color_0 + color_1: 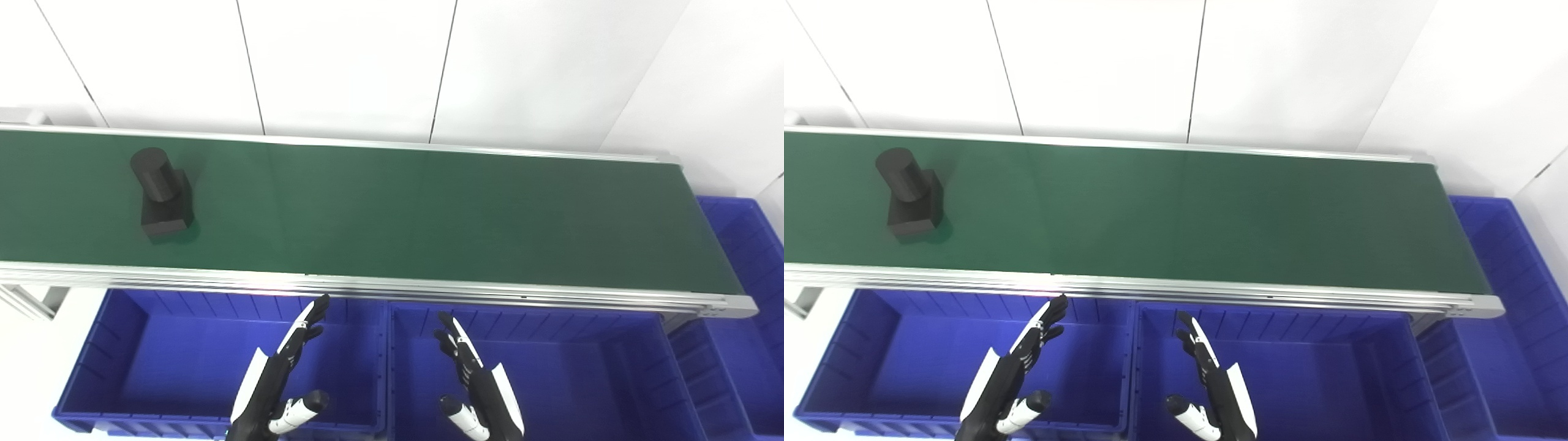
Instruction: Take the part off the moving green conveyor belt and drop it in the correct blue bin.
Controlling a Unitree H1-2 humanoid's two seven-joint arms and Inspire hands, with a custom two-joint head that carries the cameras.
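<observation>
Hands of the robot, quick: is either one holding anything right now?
Left hand: open, fingers apart, holding nothing.
Right hand: open, fingers apart, holding nothing.

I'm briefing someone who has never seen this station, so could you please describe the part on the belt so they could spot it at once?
Start at the long green conveyor belt that runs across the picture above the blue bins. Follow it to the left, where the part lies. It is the only thing on the belt: a matt black piece, a round cylinder joined to a square block.
</observation>
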